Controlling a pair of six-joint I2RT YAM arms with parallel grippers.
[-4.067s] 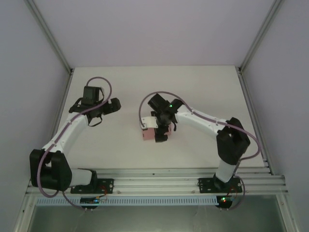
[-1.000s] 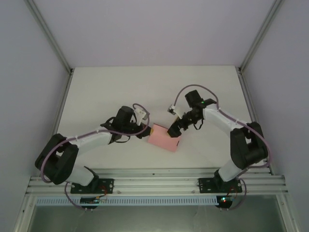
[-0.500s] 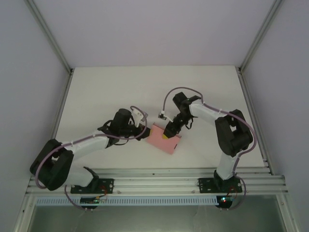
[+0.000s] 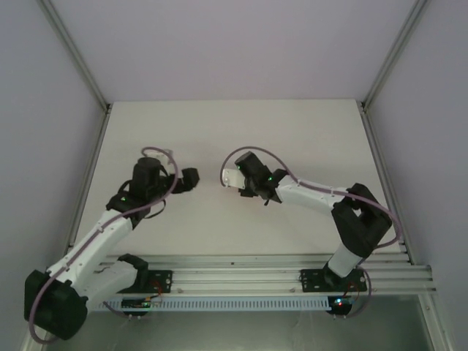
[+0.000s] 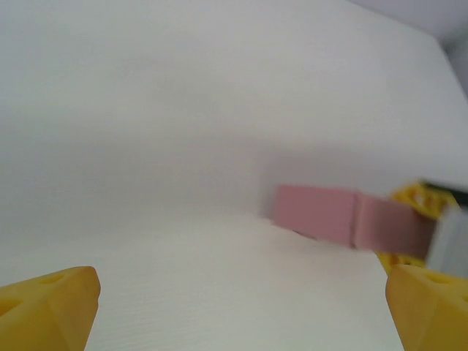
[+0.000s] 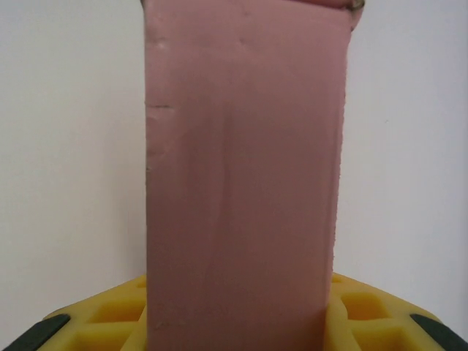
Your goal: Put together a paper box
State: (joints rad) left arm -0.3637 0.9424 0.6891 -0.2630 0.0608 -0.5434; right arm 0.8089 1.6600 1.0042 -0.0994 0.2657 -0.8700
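Your left gripper [image 5: 241, 311] stands wide open, holding nothing; your right gripper [image 6: 238, 322] is clamped on the salmon-pink paper box [image 6: 241, 146].

The top view is lit evenly and softly from above. The table [image 4: 183, 131] is rendered pale cream and the walls [image 4: 219, 44] lilac-grey. Only faint, short shadows are cast beneath the arms [image 4: 110, 227]. The left wrist view is bright, washed out and blurred: the box [image 5: 344, 219] is smeared at its edges, and the left fingers [image 5: 51, 307] are out of focus. In the right wrist view small dents in the box are resolved, while the right fingers [image 6: 365, 314] are rendered soft.
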